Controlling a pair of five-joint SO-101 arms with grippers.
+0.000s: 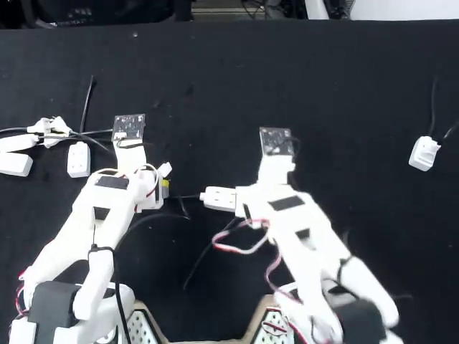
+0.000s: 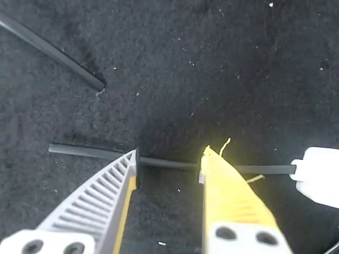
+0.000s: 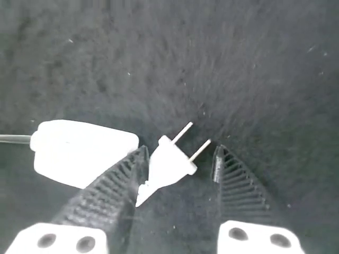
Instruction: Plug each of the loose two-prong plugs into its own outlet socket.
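On the black counter (image 1: pixel 229 72), 2 white arms are set side by side, the left arm (image 1: pixel 107 208) and the right arm (image 1: pixel 294 215), both bent in towards the middle.

The left gripper (image 2: pixel 168 156) is held open low over the counter. Its grey finger (image 2: pixel 106 201) and yellow finger (image 2: pixel 228 196) are placed over a thin black cable (image 2: pixel 90 152), which runs crosswise under both but is not clamped. Whether the fingertips touch it cannot be told. The cable is seen running to a white outlet socket (image 2: pixel 319 174). In the high view this socket (image 1: pixel 219 198) is found lying flat between the 2 arms.

The right gripper (image 3: pixel 180 153) is also open, with its fingers spread down at the counter. A loose white 2-prong plug (image 3: pixel 168 166) is lying between them, close against the finger nearer the socket and apart from the other. Its 2 metal prongs are fully exposed and pointed away from the gripper at a slant. The socket (image 3: pixel 82 153) is lying just beside that finger on its outer side, so the plug is outside the socket and parted from it by the finger.

Near the counter's left edge, several white connector pieces (image 1: pixel 79 159) are gathered among tangled black wires. Far to the right, 1 white connector (image 1: pixel 424 153) on a black lead is lying well apart.
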